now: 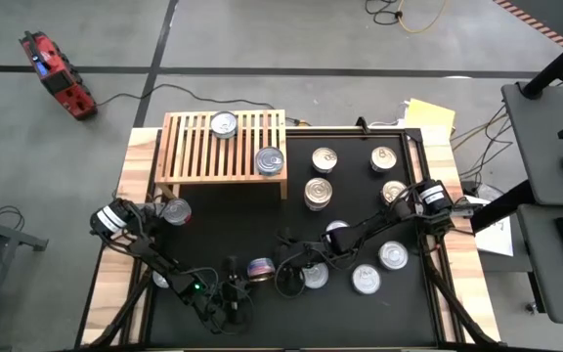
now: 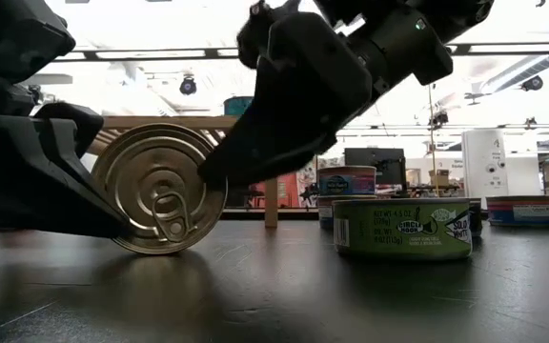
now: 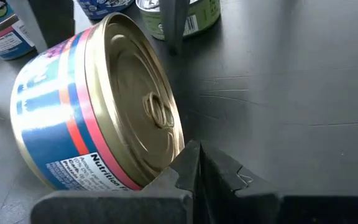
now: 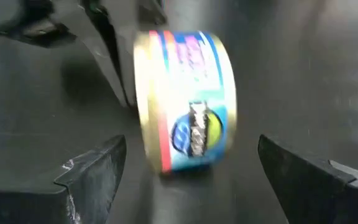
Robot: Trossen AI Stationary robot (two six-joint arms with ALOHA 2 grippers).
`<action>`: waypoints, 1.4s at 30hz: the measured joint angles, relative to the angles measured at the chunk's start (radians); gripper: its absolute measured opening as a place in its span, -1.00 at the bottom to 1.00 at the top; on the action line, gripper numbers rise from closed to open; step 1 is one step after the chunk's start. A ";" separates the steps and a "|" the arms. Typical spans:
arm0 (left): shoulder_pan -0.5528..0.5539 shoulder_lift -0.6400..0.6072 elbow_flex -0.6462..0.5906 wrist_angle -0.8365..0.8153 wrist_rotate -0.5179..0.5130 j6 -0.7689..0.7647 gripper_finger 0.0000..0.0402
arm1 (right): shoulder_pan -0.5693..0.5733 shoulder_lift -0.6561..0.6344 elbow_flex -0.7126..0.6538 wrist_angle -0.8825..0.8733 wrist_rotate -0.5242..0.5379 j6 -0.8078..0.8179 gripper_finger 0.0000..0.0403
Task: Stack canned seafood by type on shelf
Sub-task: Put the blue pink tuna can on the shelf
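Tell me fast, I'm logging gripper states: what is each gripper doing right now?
Left gripper: shut, holding nothing, its tips beside the tipped blue-label can.
Right gripper: open, fingers either side of that can, not gripping it.

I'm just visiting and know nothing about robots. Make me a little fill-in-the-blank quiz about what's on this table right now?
1. The wooden shelf holds ____ cans.
2. The blue-labelled can between the arms is tipped on its ____.
3. The right claw, facing that can, is ____.
4. The left claw, beside the can's gold lid, is ____.

Missing words: two; edge; open; shut
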 joint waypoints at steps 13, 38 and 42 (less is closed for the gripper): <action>0.000 0.000 0.000 0.001 -0.002 0.005 -1.00 | -0.002 0.018 0.001 0.141 -0.010 -0.110 0.52; 0.008 -0.001 -0.001 0.003 -0.077 0.042 -1.00 | -0.024 0.031 0.001 0.138 -0.077 0.070 0.13; 0.011 -0.001 -0.001 0.002 -0.080 0.041 -1.00 | -0.023 0.034 0.000 0.130 -0.095 0.075 0.36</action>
